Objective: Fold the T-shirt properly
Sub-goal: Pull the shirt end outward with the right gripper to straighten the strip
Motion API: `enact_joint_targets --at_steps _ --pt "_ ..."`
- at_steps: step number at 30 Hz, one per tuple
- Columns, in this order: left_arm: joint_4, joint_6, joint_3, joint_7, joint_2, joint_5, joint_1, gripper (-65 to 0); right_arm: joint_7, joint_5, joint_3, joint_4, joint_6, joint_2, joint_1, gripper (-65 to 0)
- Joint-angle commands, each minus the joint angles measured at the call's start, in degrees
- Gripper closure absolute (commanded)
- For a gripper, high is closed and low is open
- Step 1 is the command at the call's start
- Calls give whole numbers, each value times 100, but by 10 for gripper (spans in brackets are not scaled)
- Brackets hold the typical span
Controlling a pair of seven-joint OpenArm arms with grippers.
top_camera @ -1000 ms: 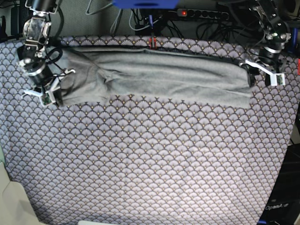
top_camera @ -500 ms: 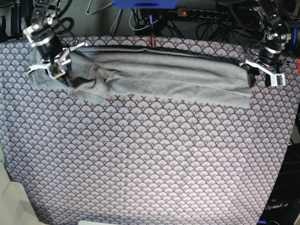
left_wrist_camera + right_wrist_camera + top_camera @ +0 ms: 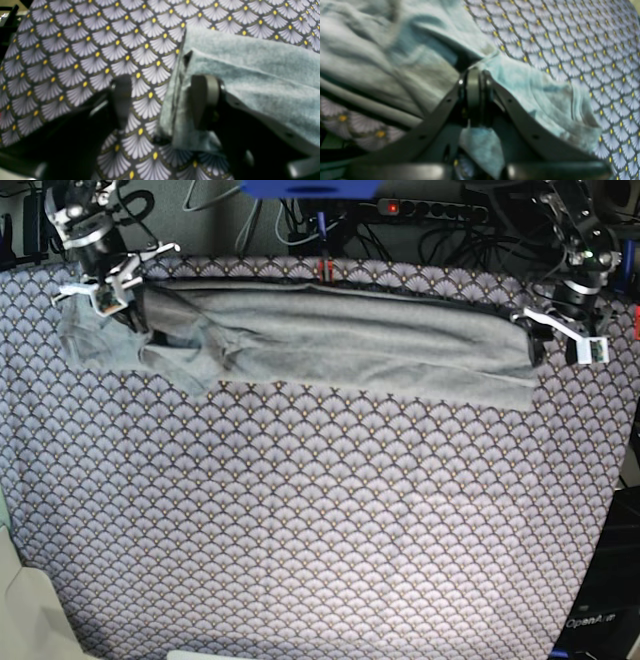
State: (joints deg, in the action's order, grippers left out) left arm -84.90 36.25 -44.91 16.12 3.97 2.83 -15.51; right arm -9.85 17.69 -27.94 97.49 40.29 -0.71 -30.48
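The light grey T-shirt lies as a long folded band across the far part of the table. On the left of the base view, my right gripper is shut on the shirt's left end, which is lifted and rumpled. The right wrist view shows my right gripper with its jaws pressed together on a fold of the T-shirt. My left gripper stands open at the shirt's right end. Close up, my left gripper has the T-shirt edge lying below its open fingers.
The purple-grey fan-patterned tablecloth covers the whole table. Behind the far edge hang a power strip and cables. A small red clip sits at the far edge, close to the shirt's upper hem.
My right gripper has moved toward the far edge, pulling the shirt's left end with it; a flap now spreads out at the far left. The left arm has not moved.
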Motion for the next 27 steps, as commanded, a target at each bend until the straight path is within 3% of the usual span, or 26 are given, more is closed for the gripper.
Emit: enact_joint_targets --at_steps 1,5,14,27 --pt "-121 28 -15 -131 82 64 17 -370 -163 -86 -94 -22 -29 -118 37 0" --pt "-121 28 -15 -131 91 64 17 -370 -286 -95 -419 -400 -29 -276 204 0" --pt "-121 28 -15 -131 91 64 17 -370 -1323 -95 -1359 -1191 -29 -285 538 0" --pt "-94 28 -15 -131 91 64 8 -370 -1332 -68 -1386 -1217 -29 -144 503 0"
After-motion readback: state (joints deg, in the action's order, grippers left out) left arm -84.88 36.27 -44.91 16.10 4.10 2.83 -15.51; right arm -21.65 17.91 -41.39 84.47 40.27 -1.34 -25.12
